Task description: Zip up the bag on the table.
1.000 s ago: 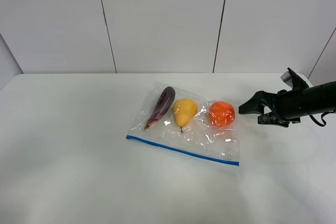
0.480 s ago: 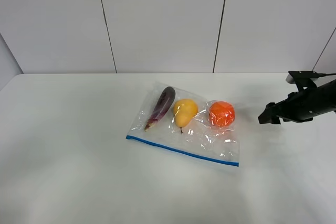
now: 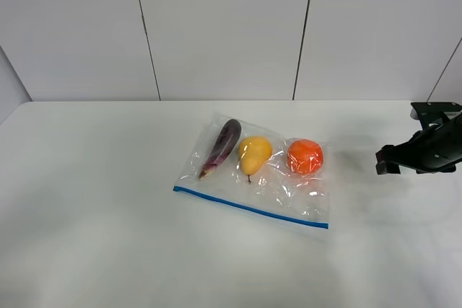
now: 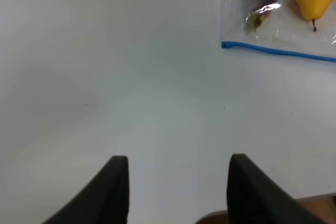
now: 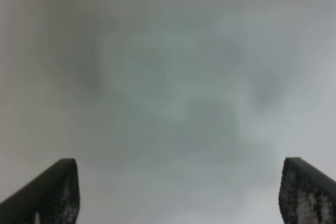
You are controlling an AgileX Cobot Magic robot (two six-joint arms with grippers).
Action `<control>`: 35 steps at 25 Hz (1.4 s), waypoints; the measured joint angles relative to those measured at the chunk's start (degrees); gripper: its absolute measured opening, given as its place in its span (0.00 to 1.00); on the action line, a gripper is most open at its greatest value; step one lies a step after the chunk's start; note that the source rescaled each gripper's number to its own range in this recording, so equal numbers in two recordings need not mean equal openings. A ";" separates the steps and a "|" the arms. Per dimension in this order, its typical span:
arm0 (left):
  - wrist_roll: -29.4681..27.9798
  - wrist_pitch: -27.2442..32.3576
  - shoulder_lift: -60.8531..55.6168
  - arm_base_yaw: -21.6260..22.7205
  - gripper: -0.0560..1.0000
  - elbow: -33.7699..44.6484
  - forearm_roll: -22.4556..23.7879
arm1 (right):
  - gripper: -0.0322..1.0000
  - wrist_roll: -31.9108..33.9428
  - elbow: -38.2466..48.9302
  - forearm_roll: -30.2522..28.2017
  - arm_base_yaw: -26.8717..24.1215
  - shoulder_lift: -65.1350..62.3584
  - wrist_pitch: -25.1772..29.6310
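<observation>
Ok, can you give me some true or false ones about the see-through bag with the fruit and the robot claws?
1. The clear plastic zip bag lies flat on the white table. True.
2. The round orange fruit sits between the purple eggplant and the yellow pear. False: the pear is in the middle, and the orange is at the end nearest the right arm.
3. The right gripper is pinching the blue zipper strip. False: it is off to the side, open, touching nothing.
4. The left gripper is open with nothing between its fingers. True.
5. The bag holds three things. True.
</observation>
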 joint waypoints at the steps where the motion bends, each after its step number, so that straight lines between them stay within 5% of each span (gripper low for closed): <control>1: 0.00 0.00 0.00 0.00 1.00 0.00 0.00 | 1.00 1.55 0.00 -1.32 0.00 -0.50 0.12; 9: 0.00 0.00 0.00 0.00 1.00 0.00 0.00 | 1.00 9.09 0.00 -3.30 -0.23 -7.75 3.68; 20: 0.00 0.00 0.00 0.00 1.00 0.00 0.00 | 1.00 16.08 -5.95 -4.69 -4.81 -10.41 24.18; 25: 0.00 -0.02 0.00 0.00 1.00 0.00 0.00 | 1.00 15.25 -7.74 -4.25 -4.62 -16.25 26.81; 35: 0.00 -0.18 0.00 -2.16 1.00 0.00 0.00 | 1.00 2.91 -7.92 12.91 -4.62 -28.97 30.49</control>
